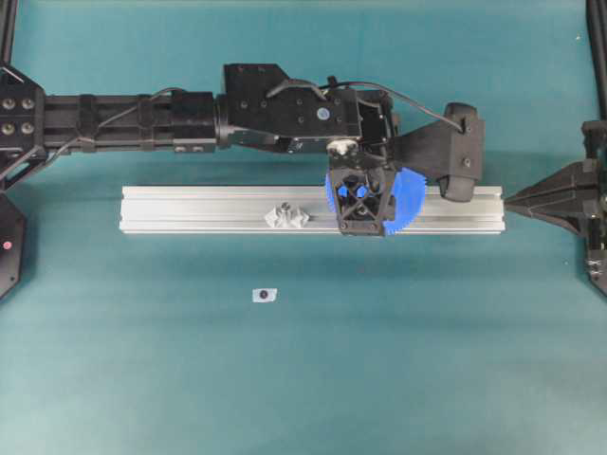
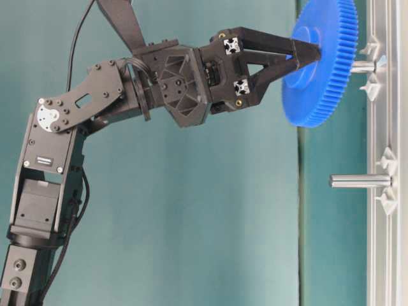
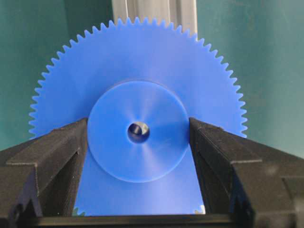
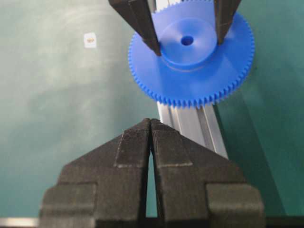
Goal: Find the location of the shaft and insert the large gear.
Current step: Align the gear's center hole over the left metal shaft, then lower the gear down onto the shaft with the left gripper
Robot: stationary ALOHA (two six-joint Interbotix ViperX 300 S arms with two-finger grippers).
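Left gripper clamped on raised hub of large gear, one finger each side. Gear held over right part of aluminium rail, face toward rail, just off tip of stubby pin. Shaft upright on rail, uncovered, flanked by clear mounts; open room around it along rail. Right gripper drawn back at right rail end, fingers pressed together, holding nothing. Teal table open on near side; small tag lying there, marking unreadable. No legible writing seen.
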